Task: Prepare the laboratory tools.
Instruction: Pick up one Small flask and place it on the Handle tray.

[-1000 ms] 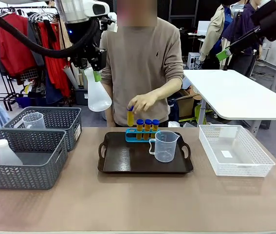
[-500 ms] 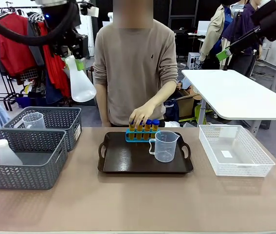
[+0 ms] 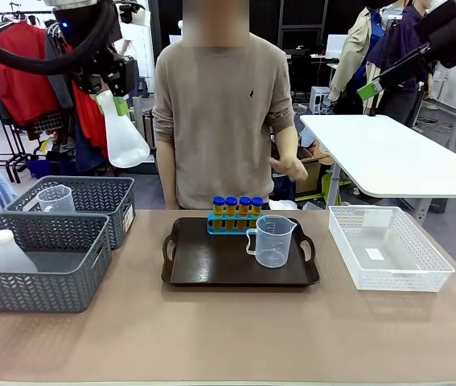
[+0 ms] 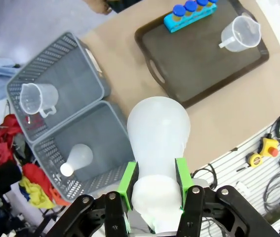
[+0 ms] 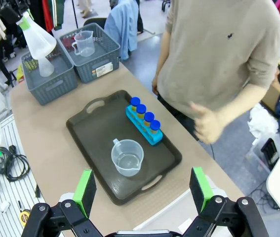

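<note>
1. Though a white label (image 3: 129, 217) showed on the grey basket (image 3: 91, 197) at centre left, its print was unreadable.
2. Upper left, the left gripper (image 3: 108, 90) stayed clamped on the conical flask (image 3: 123, 137), now shifted farther left.
3. The right gripper (image 5: 142, 190) stood apart.
4. The person's hand (image 3: 292, 169) had withdrawn from the blue-capped tubes (image 3: 237, 206) in the blue rack (image 3: 236, 225) at the tray's (image 3: 203, 261) rear.

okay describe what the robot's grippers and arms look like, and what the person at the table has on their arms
The left gripper and the right gripper are black linkages with bright green pads. In the front view the left arm is white, trailed by a thick black corrugated cable. The person wears a beige long-sleeved sweater with a small dark chest emblem.
</note>
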